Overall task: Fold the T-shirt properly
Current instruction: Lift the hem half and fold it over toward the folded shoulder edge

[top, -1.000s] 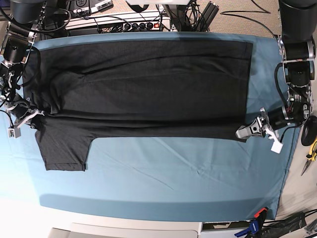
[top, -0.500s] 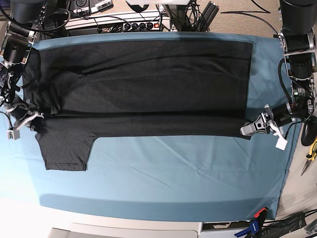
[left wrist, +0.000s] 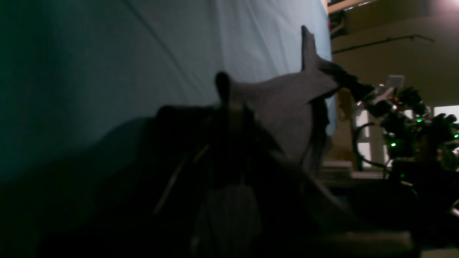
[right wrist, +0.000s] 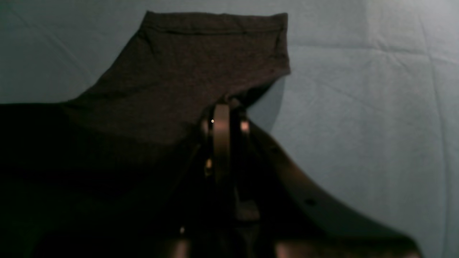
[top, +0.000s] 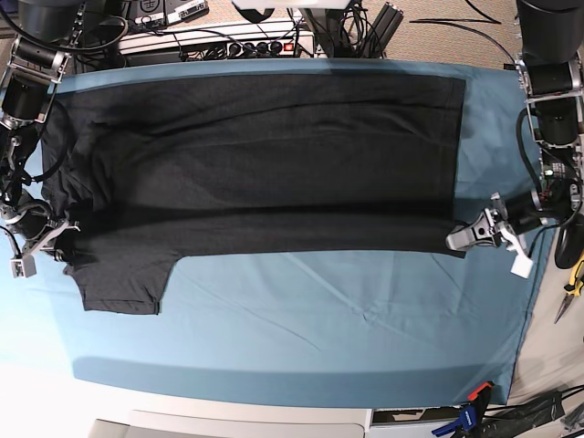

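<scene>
The black T-shirt [top: 265, 155] lies spread plain side up across the blue table cloth [top: 319, 338], with one short sleeve [top: 123, 283] pointing toward the front edge. My left gripper [top: 463, 240], at the right of the base view, is shut on the shirt's near hem corner. The left wrist view shows that gripper [left wrist: 224, 87] pinching a raised flap of the T-shirt [left wrist: 287, 96]. My right gripper [top: 62, 230], at the left, is shut on the shirt beside the sleeve. In the right wrist view its closed gripper [right wrist: 223, 107] clamps the T-shirt [right wrist: 161, 93] just below the sleeve hem.
A power strip and cables [top: 228, 41] crowd the back edge. Yellow-handled pliers [top: 575, 278] lie off the cloth at the right. A blue clamp [top: 470, 412] sits at the front right corner. The cloth's front half [top: 301, 365] is bare.
The right gripper has shifted toward the front edge, the left one slightly outward to the right. The held layer of the shirt has been drawn with them, and the fold by the sleeve sits lower.
</scene>
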{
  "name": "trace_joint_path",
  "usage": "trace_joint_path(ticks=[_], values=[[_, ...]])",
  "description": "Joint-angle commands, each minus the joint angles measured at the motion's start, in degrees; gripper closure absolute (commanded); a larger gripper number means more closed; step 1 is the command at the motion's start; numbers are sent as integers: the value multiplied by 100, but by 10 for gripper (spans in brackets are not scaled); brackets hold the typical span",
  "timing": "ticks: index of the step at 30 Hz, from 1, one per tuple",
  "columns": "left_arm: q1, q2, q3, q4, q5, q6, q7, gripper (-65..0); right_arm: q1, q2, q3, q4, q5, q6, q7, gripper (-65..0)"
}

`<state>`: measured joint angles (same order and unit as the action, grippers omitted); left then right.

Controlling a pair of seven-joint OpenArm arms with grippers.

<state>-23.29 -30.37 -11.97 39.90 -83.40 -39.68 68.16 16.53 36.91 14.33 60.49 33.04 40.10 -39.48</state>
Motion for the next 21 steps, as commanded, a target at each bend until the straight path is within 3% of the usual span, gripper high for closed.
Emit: trace_joint_path(ticks=[1,11,16,21], values=[[-127,-162,-33,138,-160,-32,-37,0,133,249,39,107,210,-10,61,0],[7,-216,-33,313,-160,-32,7,0,122,752,39,107,752,-10,-557,0],[63,-216,-33,632,-160,-32,138,0,118,802,39,107,1134,-10,-1145,0],[302,-212,-33,953,-160,-32,170,0,-28,800,39,107,1145,-10,-1126,0]])
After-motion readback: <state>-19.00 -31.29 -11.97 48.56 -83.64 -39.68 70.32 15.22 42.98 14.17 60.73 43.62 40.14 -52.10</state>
